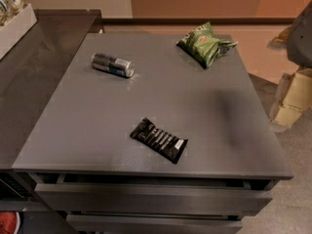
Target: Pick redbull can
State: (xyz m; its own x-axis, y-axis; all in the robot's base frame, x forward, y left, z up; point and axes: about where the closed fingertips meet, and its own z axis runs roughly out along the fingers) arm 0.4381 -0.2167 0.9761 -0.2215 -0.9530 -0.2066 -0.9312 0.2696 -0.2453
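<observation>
The redbull can [113,65] lies on its side at the back left of the grey cabinet top [146,101], silver with blue panels. My gripper [287,104] is at the right edge of the view, beyond the cabinet's right side and far from the can, with the grey arm [301,33] above it. It holds nothing that I can see.
A green chip bag [204,44] lies at the back right of the top. A black snack bar [159,139] lies near the front middle. A darker counter [34,72] adjoins on the left, with a white tray [14,26] on it. Drawers [151,199] face front.
</observation>
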